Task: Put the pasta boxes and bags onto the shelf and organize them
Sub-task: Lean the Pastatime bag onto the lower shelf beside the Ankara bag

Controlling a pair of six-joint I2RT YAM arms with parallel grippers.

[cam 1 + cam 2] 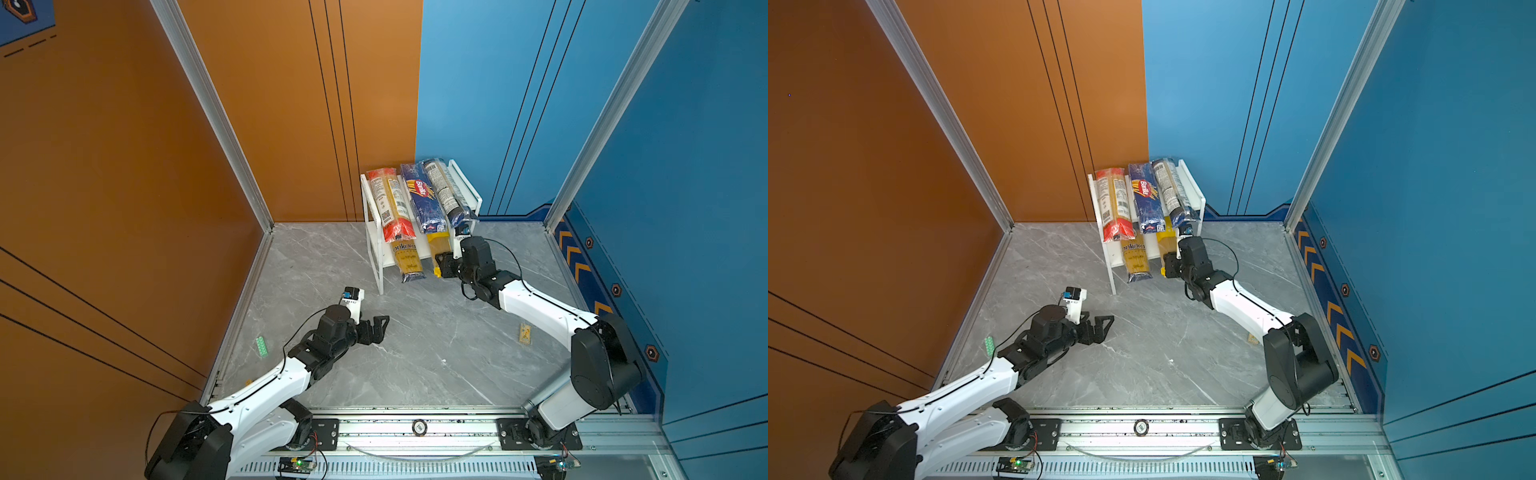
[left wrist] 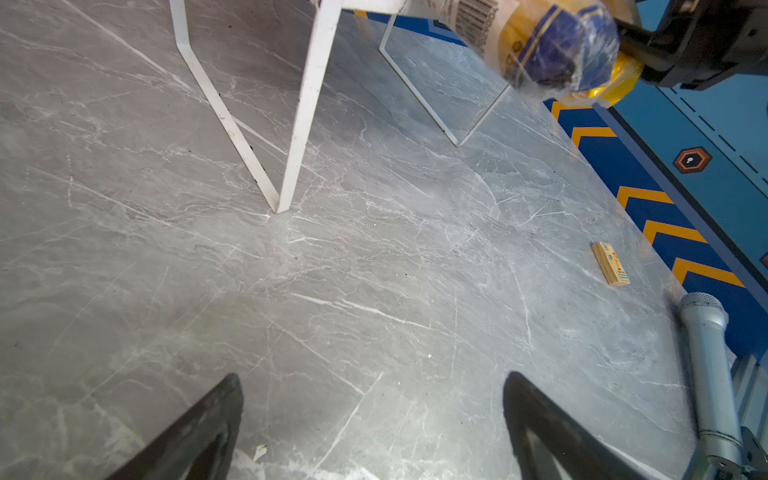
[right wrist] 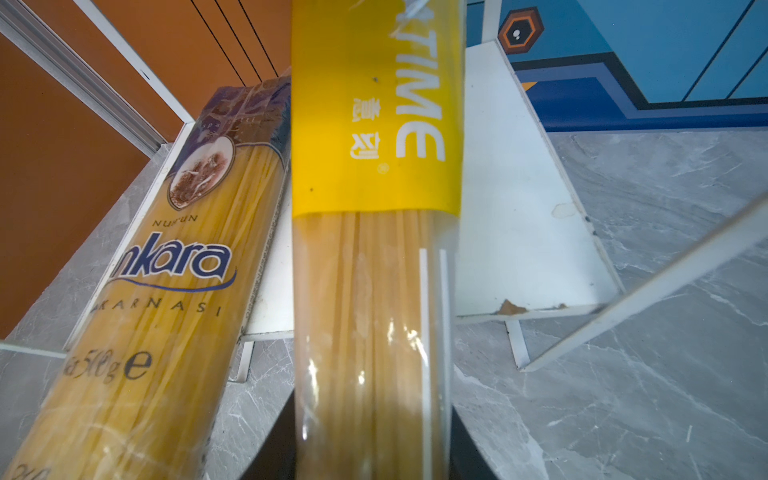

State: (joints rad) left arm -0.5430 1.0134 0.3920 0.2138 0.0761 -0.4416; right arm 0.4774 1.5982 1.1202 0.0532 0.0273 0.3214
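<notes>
The left gripper is nearest, at 9 o'clock from the middle of the grey marble table. It hangs over bare stone with its jaws spread wide and nothing between them. Its dark fingers stand well apart in the left wrist view.

Further in, at about 1 o'clock, the right gripper is clamped on the near end of the bright yellow pack. That pack is long and narrow. The gripped end is clear film showing pale spaghetti strands, and beyond it is a yellow band with white lettering. Its far part reaches in over the lower board of the shelf, a white two-tier rack at 12 o'clock against the back wall. The gripped end sticks out past the front edge.

Just beside it, on its 9 o'clock side, the blue-yellow pack with an oval portrait lies on the same board and also overhangs the front.

On the upper board three packs lie side by side, front to back. The red-ended clear pack is at 9 o'clock, the dark blue Barilla pack in the middle, and the clear pack with a dark blue end at 3 o'clock.
</notes>
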